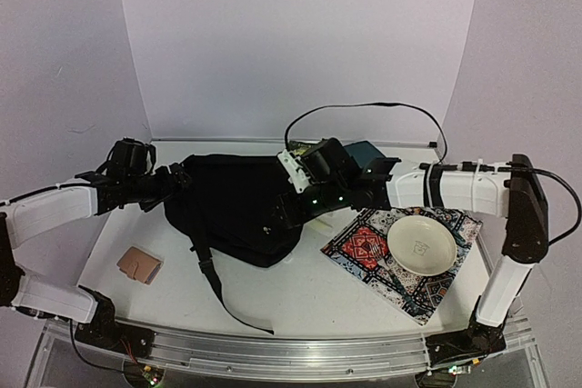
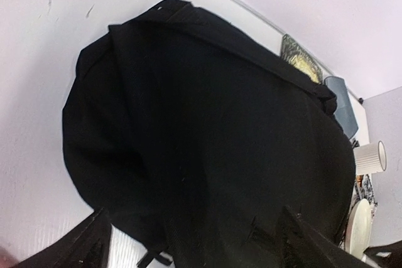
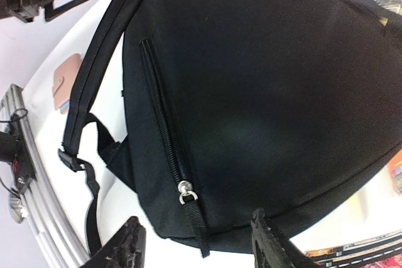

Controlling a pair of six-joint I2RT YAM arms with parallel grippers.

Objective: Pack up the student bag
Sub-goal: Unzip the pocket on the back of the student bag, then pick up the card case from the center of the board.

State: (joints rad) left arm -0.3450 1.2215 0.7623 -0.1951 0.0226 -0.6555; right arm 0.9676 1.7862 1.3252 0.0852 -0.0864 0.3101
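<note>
The student bag lay flat, long axis left-right, strap trailing toward me. My left gripper and right gripper hovered over its 2 ends, jaws spread.

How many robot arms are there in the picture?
2. The left arm reaches the student bag's left end; the right arm reaches over its right side. None look hidden.

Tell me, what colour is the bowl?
The bowl is cream; the top view shows it best.

left fingers, right fingers apart
</note>
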